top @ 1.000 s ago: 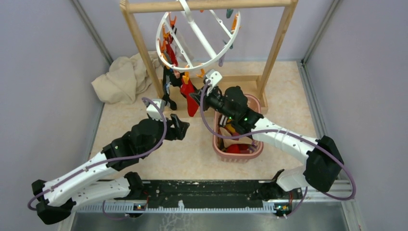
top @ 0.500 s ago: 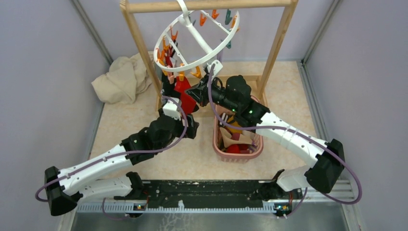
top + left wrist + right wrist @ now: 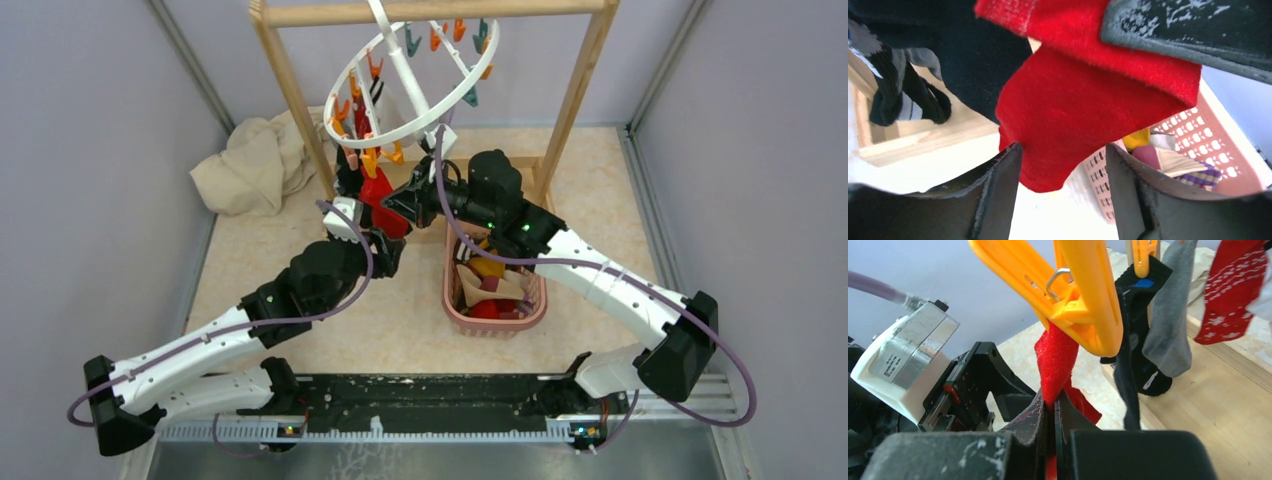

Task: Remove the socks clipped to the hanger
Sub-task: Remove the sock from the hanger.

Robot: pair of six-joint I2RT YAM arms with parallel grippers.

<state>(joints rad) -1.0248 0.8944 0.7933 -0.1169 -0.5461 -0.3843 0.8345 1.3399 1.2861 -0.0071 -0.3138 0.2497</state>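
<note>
Under the hanger (image 3: 404, 72), beside pink basket (image 3: 495, 328) of loose socks (image 3: 488, 285) — right gripper (image 3: 1054, 407) clenched on red sock (image 3: 1073, 115), left gripper (image 3: 1063, 155) closing on it.

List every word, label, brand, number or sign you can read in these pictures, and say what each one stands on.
No text can be read.
Sticker on the left arm's white camera housing: printed lines, too small and blurred to read.
Blue patch on the black sock: no legible lettering.
White marks on the patterned red sock: decoration, not words.
</note>
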